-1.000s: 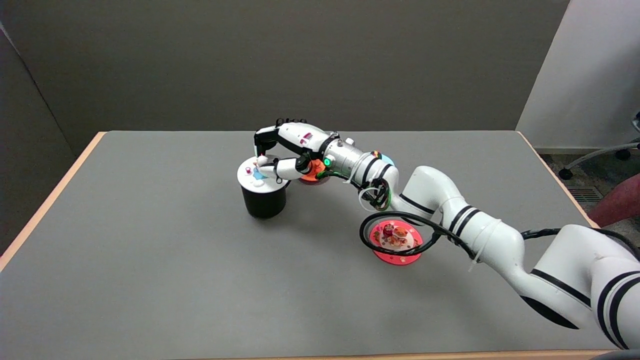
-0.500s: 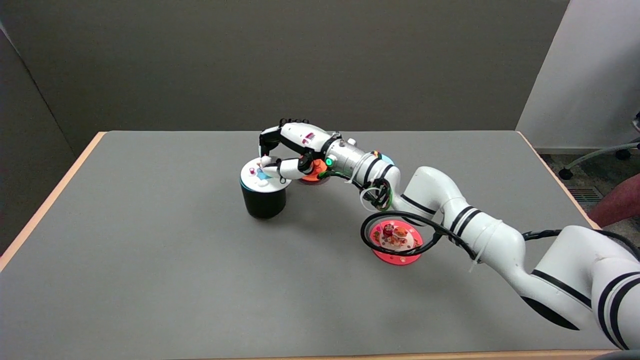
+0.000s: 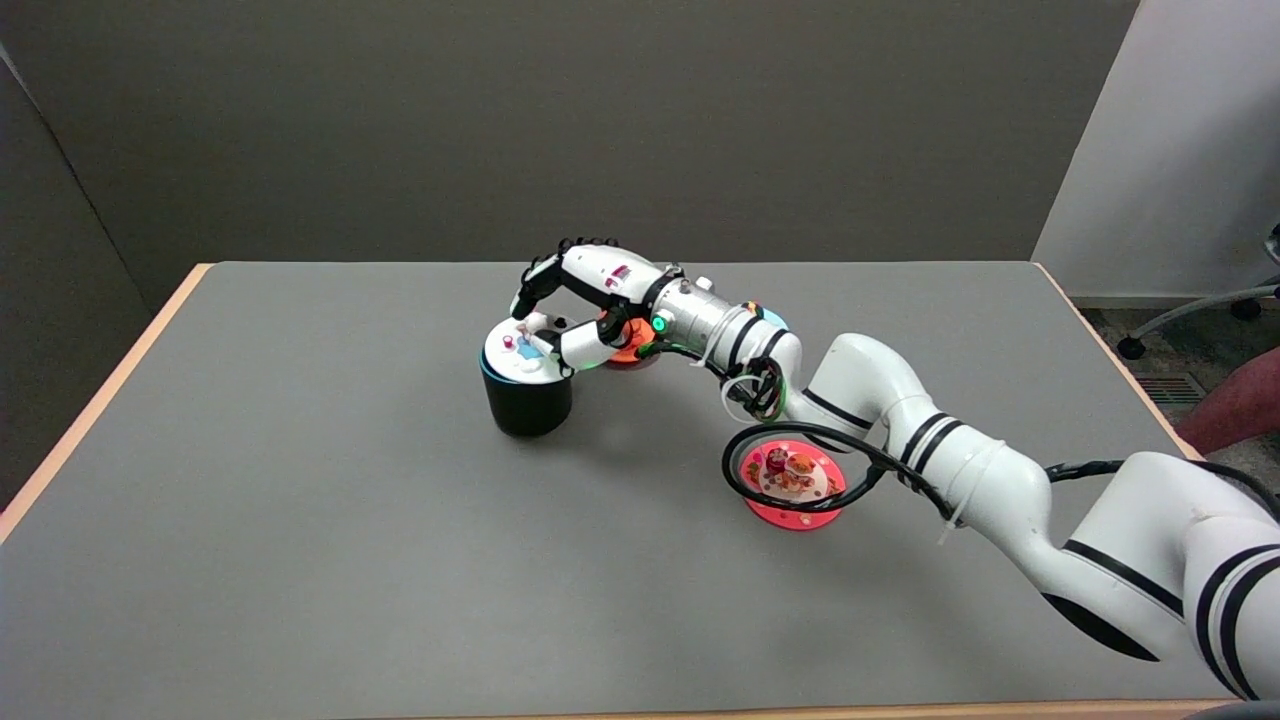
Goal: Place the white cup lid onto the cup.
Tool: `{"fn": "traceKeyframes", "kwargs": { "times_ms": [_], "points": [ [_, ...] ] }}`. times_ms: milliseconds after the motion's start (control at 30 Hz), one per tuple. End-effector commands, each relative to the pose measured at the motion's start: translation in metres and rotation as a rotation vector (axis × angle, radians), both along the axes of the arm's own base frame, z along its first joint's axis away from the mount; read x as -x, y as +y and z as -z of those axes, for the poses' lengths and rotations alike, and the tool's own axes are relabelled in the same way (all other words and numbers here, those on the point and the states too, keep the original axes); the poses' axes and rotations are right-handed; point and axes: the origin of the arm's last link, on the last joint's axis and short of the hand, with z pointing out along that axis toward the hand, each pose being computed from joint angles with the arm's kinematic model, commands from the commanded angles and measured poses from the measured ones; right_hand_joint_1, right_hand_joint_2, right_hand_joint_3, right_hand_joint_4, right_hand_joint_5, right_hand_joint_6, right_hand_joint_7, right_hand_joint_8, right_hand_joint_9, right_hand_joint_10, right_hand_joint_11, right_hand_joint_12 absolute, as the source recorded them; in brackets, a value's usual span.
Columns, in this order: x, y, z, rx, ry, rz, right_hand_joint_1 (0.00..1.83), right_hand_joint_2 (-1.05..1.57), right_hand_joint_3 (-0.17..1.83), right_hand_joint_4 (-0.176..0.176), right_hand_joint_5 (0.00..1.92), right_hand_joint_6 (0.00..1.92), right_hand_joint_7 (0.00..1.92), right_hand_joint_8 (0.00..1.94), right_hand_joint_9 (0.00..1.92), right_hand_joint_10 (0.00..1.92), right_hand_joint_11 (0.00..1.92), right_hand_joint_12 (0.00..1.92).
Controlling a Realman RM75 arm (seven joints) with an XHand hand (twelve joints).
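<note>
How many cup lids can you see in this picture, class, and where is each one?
4. A white lid sits on the black cup. An orange lid lies behind the hand. A blue one peeks out behind the wrist, mostly hidden. A red lid lies under the forearm.

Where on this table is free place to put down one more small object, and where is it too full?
Free: the table left of and nearer than the black cup, also the far left. Crowded: between cup, right hand, orange lid and red lid.
</note>
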Motion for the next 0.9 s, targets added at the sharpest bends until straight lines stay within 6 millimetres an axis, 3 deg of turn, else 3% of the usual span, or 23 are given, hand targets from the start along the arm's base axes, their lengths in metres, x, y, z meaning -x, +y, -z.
{"fn": "traceKeyframes", "kwargs": {
  "times_ms": [33,467,900],
  "points": [
    [-0.007,0.001,0.005,-0.015,-0.018,-0.018,0.95,0.80,0.77,-0.130,0.78,0.42,0.63,0.42,0.53,0.33,0.39,0.34],
    [-0.018,0.008,0.017,-0.047,-0.044,-0.050,0.94,0.79,0.78,-0.139,0.78,0.40,0.64,0.40,0.53,0.31,0.39,0.34],
    [-0.021,0.013,0.003,-0.010,-0.052,-0.056,0.94,0.75,0.80,-0.154,0.77,0.38,0.66,0.35,0.53,0.28,0.38,0.34]
  ]
}}
